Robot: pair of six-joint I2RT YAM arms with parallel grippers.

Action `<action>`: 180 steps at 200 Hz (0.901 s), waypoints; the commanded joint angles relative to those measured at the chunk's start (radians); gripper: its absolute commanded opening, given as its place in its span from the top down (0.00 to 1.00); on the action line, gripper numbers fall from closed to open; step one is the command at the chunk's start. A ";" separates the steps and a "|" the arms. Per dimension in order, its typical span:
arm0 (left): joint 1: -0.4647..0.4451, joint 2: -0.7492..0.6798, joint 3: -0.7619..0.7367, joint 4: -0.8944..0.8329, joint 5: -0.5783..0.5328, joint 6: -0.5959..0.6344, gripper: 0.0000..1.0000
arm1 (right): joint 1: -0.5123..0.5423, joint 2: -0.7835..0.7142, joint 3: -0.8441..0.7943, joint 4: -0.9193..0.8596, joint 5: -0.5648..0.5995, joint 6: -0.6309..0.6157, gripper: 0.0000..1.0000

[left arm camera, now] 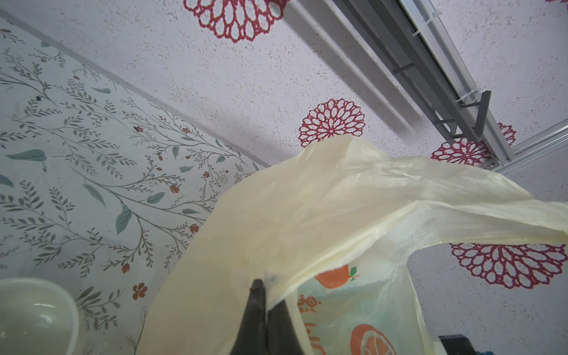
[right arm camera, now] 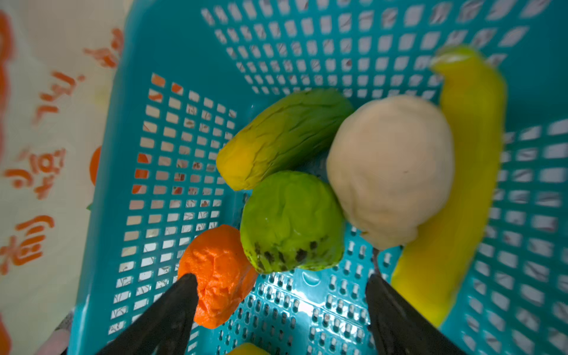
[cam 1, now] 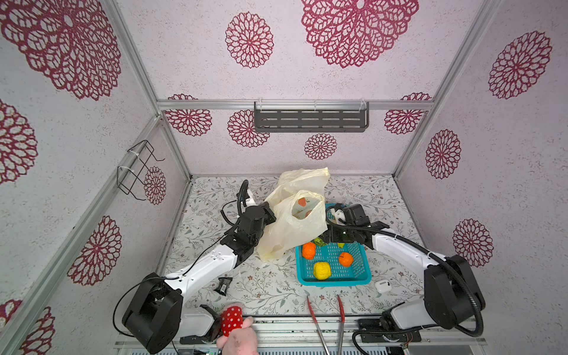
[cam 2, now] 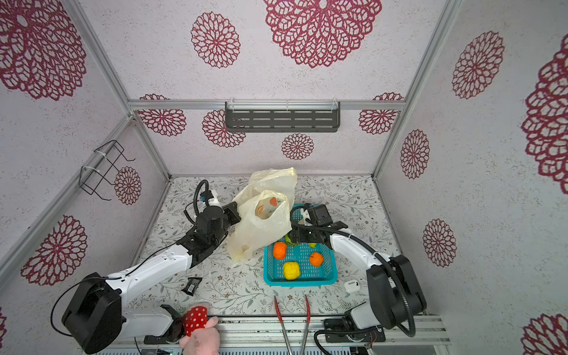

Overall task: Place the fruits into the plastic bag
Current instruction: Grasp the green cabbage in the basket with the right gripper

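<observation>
The pale-yellow plastic bag (cam 1: 292, 227) (cam 2: 258, 227) stands beside the teal basket (cam 1: 335, 280), its mouth held up. My left gripper (left arm camera: 266, 285) is shut on the bag's rim (left arm camera: 307, 215). My right gripper (right arm camera: 281, 279) hangs open inside the basket's far end, holding nothing. One orange (right arm camera: 218, 276) touches a fingertip (right arm camera: 184, 292). Just beyond lie a green bumpy ball (right arm camera: 292, 221), a beige piece (right arm camera: 390, 169), a banana (right arm camera: 455, 184) and a green-yellow long fruit (right arm camera: 282, 138). Both top views show two oranges (cam 1: 308, 250) (cam 1: 346, 259) and a lemon (cam 1: 321, 270) in the basket.
Red-handled tongs (cam 1: 325, 319) and a white earbud case (cam 1: 382, 285) lie near the front edge. A black packet (cam 1: 223, 285) lies by my left arm. A pink plush toy with a red dotted part lies (cam 1: 232, 319) at the front. A white bowl (left arm camera: 33, 313) sits under my left wrist.
</observation>
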 commanded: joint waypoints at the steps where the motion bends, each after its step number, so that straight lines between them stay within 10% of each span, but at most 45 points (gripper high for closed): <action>1: -0.005 -0.018 -0.002 -0.013 0.002 -0.010 1.00 | 0.002 0.032 0.056 -0.005 0.003 0.012 0.14; 82: -0.009 -0.017 -0.007 -0.001 0.020 -0.008 1.00 | 0.021 0.210 0.139 -0.023 0.026 0.021 0.17; 146: -0.010 -0.009 -0.009 0.007 0.012 -0.009 1.00 | 0.018 0.164 0.133 -0.029 0.023 0.002 0.55; 180: -0.010 -0.008 -0.004 0.009 0.023 0.008 1.00 | -0.021 0.027 0.102 -0.012 0.033 0.005 0.59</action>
